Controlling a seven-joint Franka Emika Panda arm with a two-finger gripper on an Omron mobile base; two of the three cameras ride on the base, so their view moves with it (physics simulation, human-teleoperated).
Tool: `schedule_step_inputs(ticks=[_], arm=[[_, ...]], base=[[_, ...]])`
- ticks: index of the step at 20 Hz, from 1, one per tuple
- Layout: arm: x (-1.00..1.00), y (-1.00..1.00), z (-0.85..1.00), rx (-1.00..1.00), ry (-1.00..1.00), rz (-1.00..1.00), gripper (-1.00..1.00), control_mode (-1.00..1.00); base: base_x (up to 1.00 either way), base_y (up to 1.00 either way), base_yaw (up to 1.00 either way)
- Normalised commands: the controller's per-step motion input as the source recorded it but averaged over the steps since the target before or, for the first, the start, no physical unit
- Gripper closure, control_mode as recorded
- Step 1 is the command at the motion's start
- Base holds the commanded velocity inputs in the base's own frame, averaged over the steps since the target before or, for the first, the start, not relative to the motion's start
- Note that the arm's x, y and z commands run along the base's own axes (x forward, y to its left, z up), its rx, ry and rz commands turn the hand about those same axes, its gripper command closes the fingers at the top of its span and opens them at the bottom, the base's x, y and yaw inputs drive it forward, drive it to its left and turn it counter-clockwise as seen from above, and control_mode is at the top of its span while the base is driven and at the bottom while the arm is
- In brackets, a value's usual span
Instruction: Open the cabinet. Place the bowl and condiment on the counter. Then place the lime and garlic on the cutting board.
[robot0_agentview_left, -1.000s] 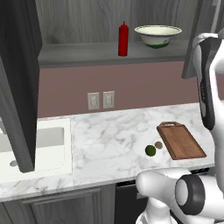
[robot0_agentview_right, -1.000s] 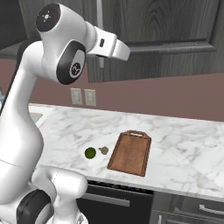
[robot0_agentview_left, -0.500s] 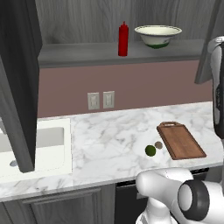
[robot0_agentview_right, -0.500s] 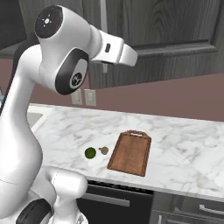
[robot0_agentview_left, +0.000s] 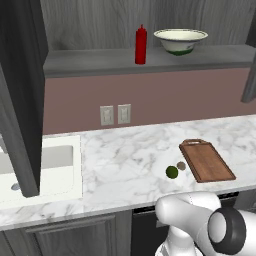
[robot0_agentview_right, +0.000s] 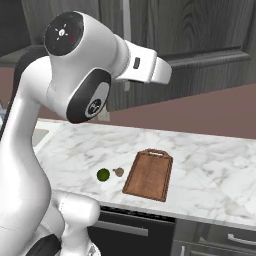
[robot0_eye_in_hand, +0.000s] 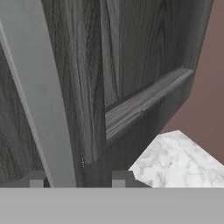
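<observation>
Gripper (robot0_eye_in_hand: 77, 180) open around the slim metal bar handle (robot0_eye_in_hand: 39, 96) of the dark grey wood-grain cabinet door (robot0_eye_in_hand: 131, 65). Cabinet open: red squeeze bottle (robot0_agentview_left: 141, 45) and cream-white bowl with green base (robot0_agentview_left: 180, 40) on its shelf. Reddish-brown wooden cutting board (robot0_agentview_left: 206, 160) near the white marble worktop's (robot0_agentview_left: 125, 160) front edge; dark green lime (robot0_agentview_left: 171, 172) and brownish garlic (robot0_agentview_left: 181, 165) just beside the board's left edge.

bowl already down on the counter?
No. The bowl sits on the cabinet shelf beside the condiment, above the counter.
</observation>
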Motion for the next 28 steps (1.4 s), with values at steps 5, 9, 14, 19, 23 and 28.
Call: schedule_step_inputs(ticks=[5,9,14,19,23,28], arm=[[-0.35,-0.98,-0.03,0.0,0.0,0.0,1.0,-1.0],[-0.25,-0.48,-0.05,0.0,0.0,0.0,-1.0,-1.0],[-0.45,-0.05,0.0,0.0,0.0,-0.02,-1.0,-1.0],[-0.66,0.31,-0.06,0.0,0.0,-0.07,-1.0,-1.0],[-0.61,0.83,-0.09,-0.02,-0.01,-0.07,-1.0,-1.0],[-0.4,0.88,-0.05,-0.04,-0.01,-0.11,-1.0,-1.0]], base=[[0.0,0.0,0.0],[0.0,0.0,0.0],[0.0,0.0,0.0],[0.0,0.0,0.0],[0.0,0.0,0.0],[0.0,0.0,0.0]])
